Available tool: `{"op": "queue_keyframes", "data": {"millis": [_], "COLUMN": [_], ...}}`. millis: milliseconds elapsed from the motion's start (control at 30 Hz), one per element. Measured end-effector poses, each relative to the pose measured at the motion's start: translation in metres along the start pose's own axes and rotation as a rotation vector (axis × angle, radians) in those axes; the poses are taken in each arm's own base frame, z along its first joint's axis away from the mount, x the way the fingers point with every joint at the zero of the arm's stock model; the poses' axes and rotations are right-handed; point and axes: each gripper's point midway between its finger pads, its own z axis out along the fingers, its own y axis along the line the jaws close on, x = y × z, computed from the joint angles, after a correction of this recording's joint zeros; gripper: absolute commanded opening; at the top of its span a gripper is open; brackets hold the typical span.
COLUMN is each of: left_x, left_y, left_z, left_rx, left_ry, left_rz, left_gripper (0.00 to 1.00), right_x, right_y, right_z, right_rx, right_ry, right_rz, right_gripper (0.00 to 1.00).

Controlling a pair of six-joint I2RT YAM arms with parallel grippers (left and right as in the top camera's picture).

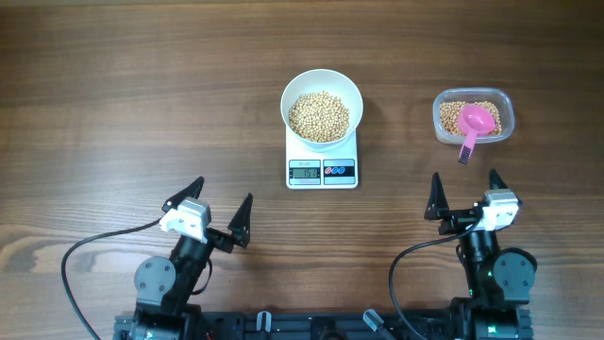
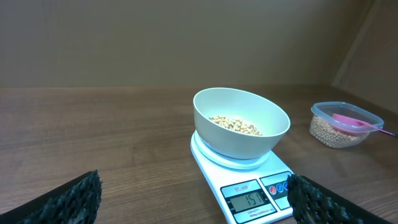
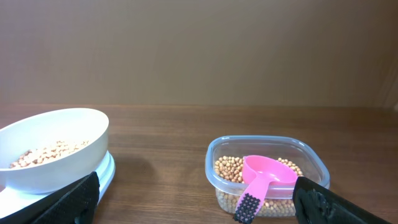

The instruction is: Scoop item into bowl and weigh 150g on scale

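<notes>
Table: dark wood grain, fills the whole overhead view. Left gripper and right gripper sit near the table's near edge. Both have their jaws spread wide, hold nothing, and stand well apart from everything else.

Scale is mid-table: a flat white square with a grey display and buttons on the edge facing the arms. From the left wrist the display looks like 151, slightly blurred.

Bowl stands upright on the scale platform, roughly centred. It is plain white, round, and about as wide as the scale.

Tub is off to the right, well apart from the scale and straight ahead of the right gripper. It is clear plastic with rounded corners and an open top.

Scoop lies in the tub. It is pink, its cup faces up on the contents, and its dark ribbed handle end pokes over the near rim.

Beans are small, round, tan-yellow and pea-like. A mound covers the bowl floor, well below the rim, and a deep layer lies in the tub under the scoop.

The left wrist view looks at the scale and bowl head-on. The right wrist view looks at the tub, with the bowl at its left edge.
</notes>
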Motion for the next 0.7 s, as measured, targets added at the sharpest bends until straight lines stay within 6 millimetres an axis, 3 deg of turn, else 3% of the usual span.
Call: {"op": "queue_keyframes", "data": {"millis": [433,700], "left_x": [0.000,-0.001], "left_y": [0.000,0.012], "left_z": [0.000,-0.001], "left_rx": [-0.001,-0.049], "left_ry": [0.000,-0.006], "left_rz": [-0.009,-0.042], "left_gripper": [1.00,1.00], "right_x": [0.000,0.000], "right_y": [0.000,0.000], "right_z": [0.000,0.000], "right_rx": [0.000,0.000], "right_ry": [0.000,0.000], "right_rz": [0.000,0.000], "right_gripper": [1.00,1.00]}}
